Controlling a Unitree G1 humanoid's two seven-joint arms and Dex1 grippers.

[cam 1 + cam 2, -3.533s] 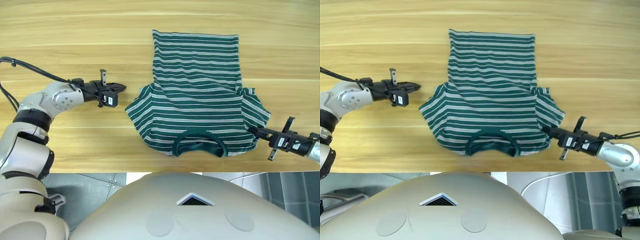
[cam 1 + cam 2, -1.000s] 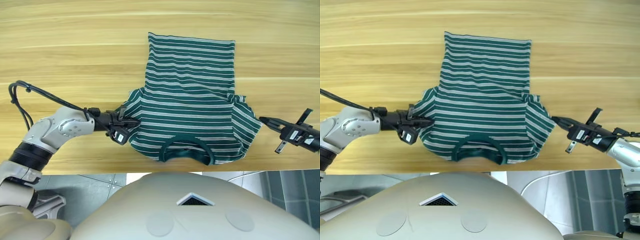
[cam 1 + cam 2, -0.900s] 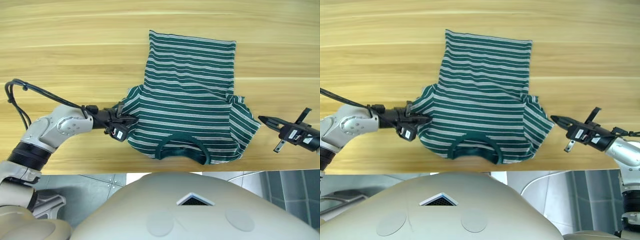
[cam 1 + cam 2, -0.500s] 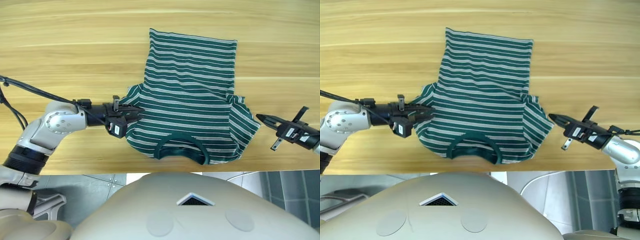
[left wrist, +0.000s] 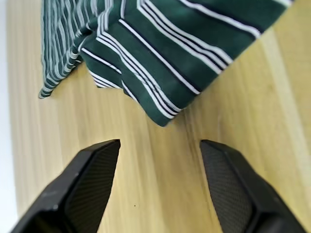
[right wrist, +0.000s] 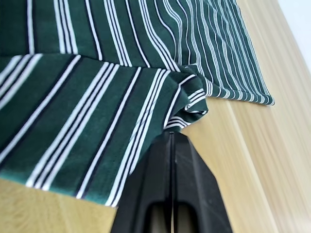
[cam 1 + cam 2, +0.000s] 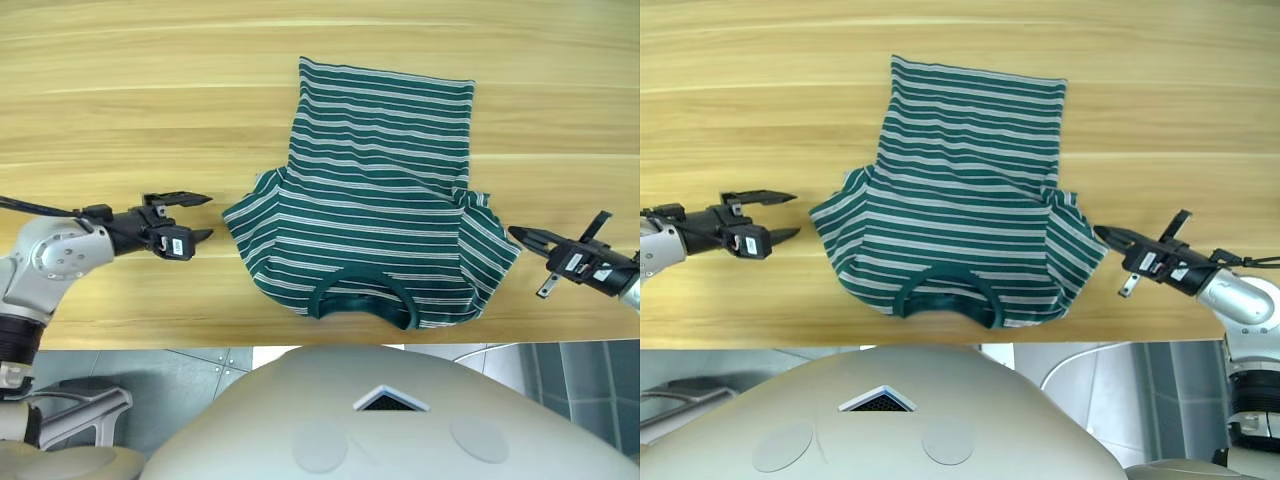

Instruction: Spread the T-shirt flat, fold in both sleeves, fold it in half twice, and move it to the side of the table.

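A dark green T-shirt with thin white stripes (image 7: 378, 190) lies in the middle of a light wooden table (image 7: 120, 100). Its straight hem is toward the top of the frame and its round collar (image 7: 362, 296) is at the lower edge, close to the table's near border. The body lies fairly flat, with both short sleeves out to the sides. The sleeve at the left of the frame (image 7: 245, 215) is spread smooth, and the one at the right (image 7: 492, 240) is rumpled and partly folded over on itself. The left gripper (image 7: 205, 216) is at the left of the frame, near the smooth sleeve but apart from it. Its two black fingers are spread wide with bare wood between them, and in the left wrist view the sleeve's corner points toward that gap. The right gripper (image 7: 514, 233) is at the right of the frame, fingers pressed together with nothing between them. Its tip is right at the edge of the rumpled sleeve, and I cannot tell whether it touches the cloth.
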